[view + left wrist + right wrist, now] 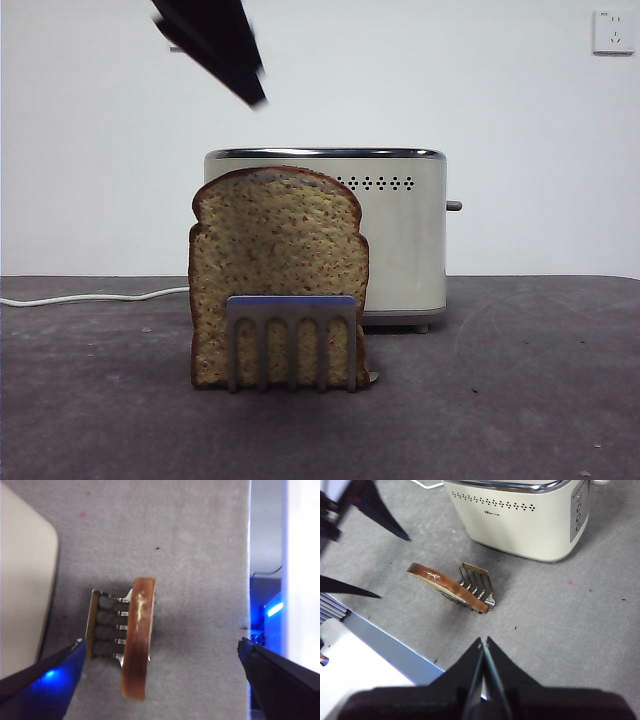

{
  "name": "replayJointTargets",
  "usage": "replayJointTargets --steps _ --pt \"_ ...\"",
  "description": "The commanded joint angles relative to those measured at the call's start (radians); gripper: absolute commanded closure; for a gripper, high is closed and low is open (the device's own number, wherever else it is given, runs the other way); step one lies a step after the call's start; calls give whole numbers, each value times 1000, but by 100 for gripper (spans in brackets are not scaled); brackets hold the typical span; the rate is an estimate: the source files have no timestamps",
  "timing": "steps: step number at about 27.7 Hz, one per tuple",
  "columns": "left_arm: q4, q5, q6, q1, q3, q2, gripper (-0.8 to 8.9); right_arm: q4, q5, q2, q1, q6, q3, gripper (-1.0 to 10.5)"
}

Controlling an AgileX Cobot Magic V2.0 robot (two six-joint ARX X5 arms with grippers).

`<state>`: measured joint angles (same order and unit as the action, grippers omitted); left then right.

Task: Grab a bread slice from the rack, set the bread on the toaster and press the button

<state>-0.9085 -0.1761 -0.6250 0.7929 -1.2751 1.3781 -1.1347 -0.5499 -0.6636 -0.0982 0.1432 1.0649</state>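
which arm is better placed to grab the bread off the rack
Left. The left gripper hangs directly above the slice of bread in the rack, jaws open wide to either side of it. The right gripper sits farther back with its jaws shut.

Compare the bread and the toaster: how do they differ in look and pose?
The bread is tan, speckled and dark-crusted; the toaster is plain cream with a chrome rim. The bread is a thin domed slice propped in the rack; the toaster is a boxy body standing on the table. The bread stands lower than the toaster. Both are upright.
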Motion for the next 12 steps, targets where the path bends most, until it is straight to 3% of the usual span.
replayJointTargets --steps 1,6,12 --pt "26 26 -61 13 0 55 279 3 0 0 -2 8 2 958" --pt "47 27 -83 13 0 156 311 3 0 1 -2 8 2 958" --pt "56 27 -84 13 0 170 765 3 0 1 -2 8 2 958"
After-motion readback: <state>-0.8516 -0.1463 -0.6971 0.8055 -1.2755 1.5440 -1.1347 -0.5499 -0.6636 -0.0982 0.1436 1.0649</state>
